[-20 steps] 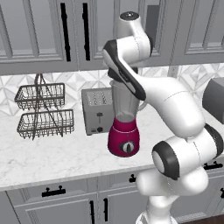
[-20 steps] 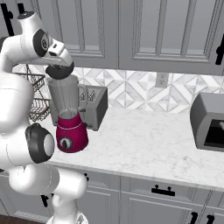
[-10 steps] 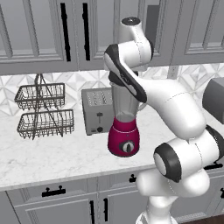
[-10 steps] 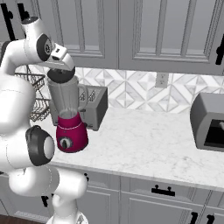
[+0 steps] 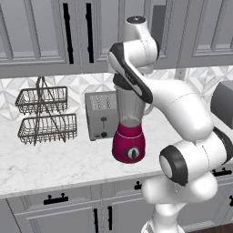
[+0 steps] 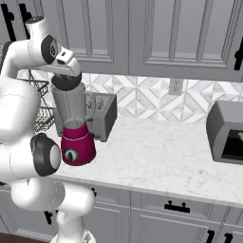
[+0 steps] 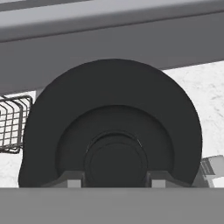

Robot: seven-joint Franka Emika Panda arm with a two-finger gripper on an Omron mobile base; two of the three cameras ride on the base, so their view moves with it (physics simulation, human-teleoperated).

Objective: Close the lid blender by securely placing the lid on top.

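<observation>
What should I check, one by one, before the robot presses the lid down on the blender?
1. Pincer closed on the lid's centre knob: ok; in the hand view a fingertip sits on each side of it.
2. Lid directly over the jar mouth: ok in the right base view; in the left base view the arm hides part of it.
3. Lid already seated on the rim: cannot tell; no gap is clear.
4. Blender upright on the counter: ok.
5. Toaster apart from the blender: ok.
</observation>
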